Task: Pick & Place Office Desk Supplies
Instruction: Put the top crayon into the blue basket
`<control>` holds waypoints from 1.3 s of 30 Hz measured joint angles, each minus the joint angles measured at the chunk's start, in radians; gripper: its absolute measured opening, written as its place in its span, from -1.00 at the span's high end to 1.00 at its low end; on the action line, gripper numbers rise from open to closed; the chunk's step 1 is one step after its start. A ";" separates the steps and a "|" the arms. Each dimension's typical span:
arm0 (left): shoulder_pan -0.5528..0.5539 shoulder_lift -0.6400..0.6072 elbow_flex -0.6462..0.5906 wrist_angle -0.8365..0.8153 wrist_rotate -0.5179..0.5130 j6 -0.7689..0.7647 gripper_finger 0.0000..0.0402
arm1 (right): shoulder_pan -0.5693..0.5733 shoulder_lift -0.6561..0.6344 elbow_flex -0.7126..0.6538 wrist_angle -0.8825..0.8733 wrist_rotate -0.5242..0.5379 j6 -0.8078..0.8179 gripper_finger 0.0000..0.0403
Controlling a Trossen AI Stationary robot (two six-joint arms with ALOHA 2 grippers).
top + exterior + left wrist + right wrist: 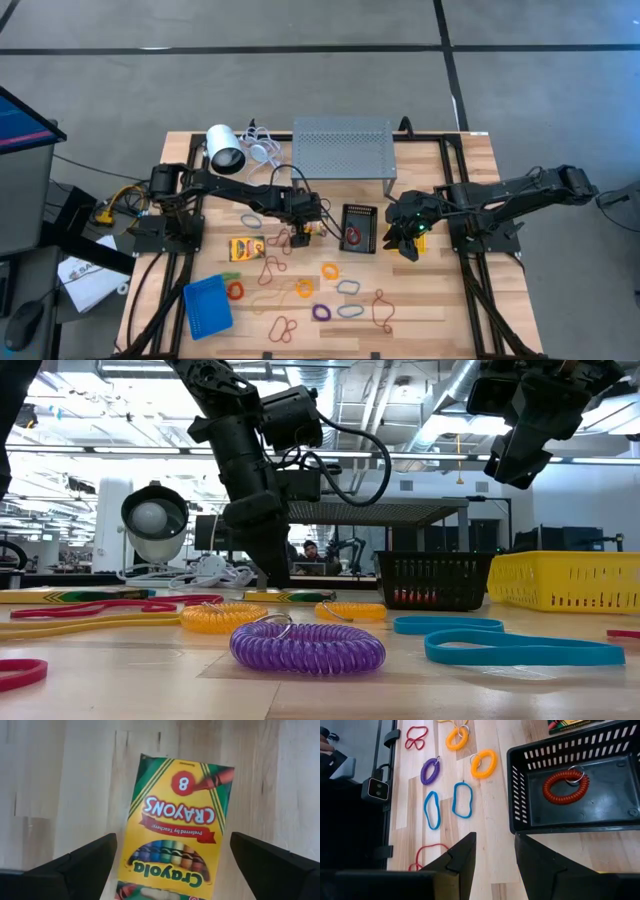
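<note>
A yellow crayon box (175, 830) lies flat on the wooden table, and my left gripper (172, 837) hangs over it, pointing steeply down. Its fingers are open wide and stand on either side of the box without touching it. In the high view this gripper (312, 225) is just left of the black bin (359, 228), which holds a red coil loop (565, 786). A second crayon box (245, 247) lies farther left. My right gripper (408, 240) hovers right of the black bin, its fingers (462, 855) a narrow gap apart with nothing between them.
Coloured loops (330, 270) lie scattered over the table's near half. A blue bin (208, 305) sits near the left front. A yellow bin (570, 580) stands right of the black one. At the back are a white cylinder (225, 150) and a grey perforated stand (343, 147).
</note>
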 joint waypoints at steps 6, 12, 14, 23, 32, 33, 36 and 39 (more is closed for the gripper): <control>-0.003 -0.001 0.000 0.023 0.005 0.000 -0.97 | 0.000 0.000 0.000 0.000 0.000 -0.002 0.35; -0.006 -0.001 0.000 0.054 0.005 0.000 -0.97 | 0.000 0.000 0.000 -0.004 0.000 -0.006 0.35; -0.006 -0.001 0.000 0.064 0.005 0.001 -0.97 | 0.000 0.000 0.000 -0.004 0.000 -0.006 0.35; -0.006 -0.001 0.000 0.063 0.017 0.002 -0.98 | 0.000 0.000 0.000 -0.003 0.000 -0.007 0.35; -0.006 -0.001 0.000 0.048 0.053 0.052 -0.99 | 0.021 0.000 0.000 -0.003 0.000 -0.006 0.35; -0.006 -0.001 0.000 0.048 0.053 0.053 -0.99 | 0.025 0.000 0.000 -0.003 0.000 -0.006 0.35; -0.001 -0.001 0.000 0.048 0.053 0.054 -0.99 | 0.035 0.000 0.000 -0.002 0.000 -0.001 0.35; 0.006 -0.001 0.000 0.048 0.049 0.077 -0.99 | 0.040 0.000 0.000 0.000 0.002 0.000 0.35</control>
